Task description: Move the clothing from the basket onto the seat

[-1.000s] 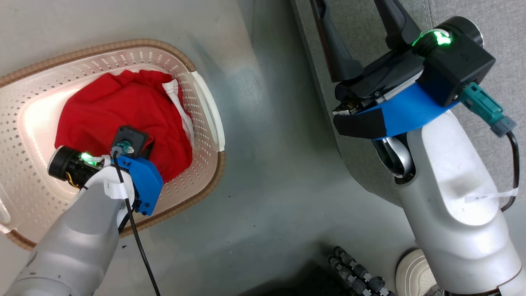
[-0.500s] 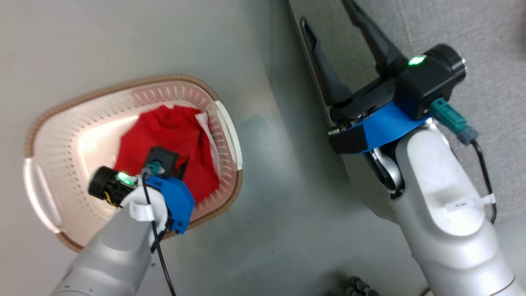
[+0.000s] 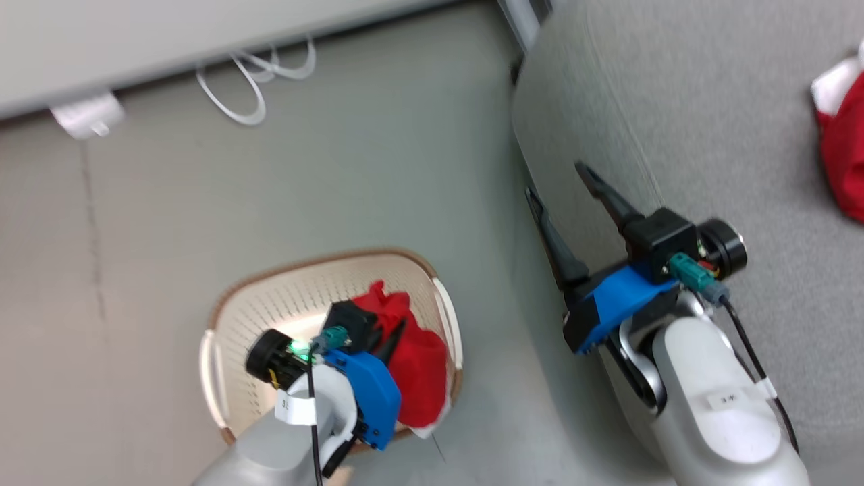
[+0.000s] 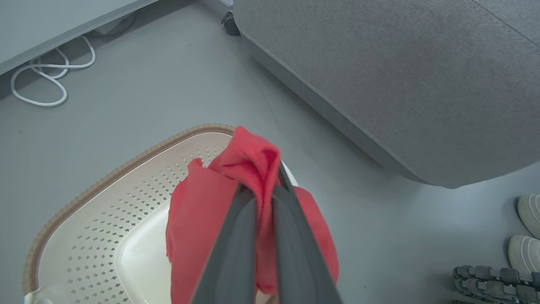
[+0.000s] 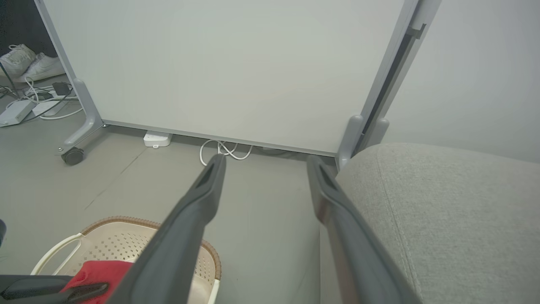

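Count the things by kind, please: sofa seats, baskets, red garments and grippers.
Seat: 1
Basket: 1
Red garments: 2, held garment, lying garment
Grippers: 2, left gripper, right gripper
Total: 6

Tips of my left gripper (image 4: 263,181) buried in red clothing (image 4: 202,219), basket (image 3: 270,304) near rim behind my forearm (image 3: 283,452), second red garment (image 3: 844,155) on the seat (image 3: 709,121) cut by the edge, head view smeared.

Red clothing (image 4: 202,219) bunched, lifted over cream basket (image 4: 126,160), beside grey seat (image 4: 400,84)
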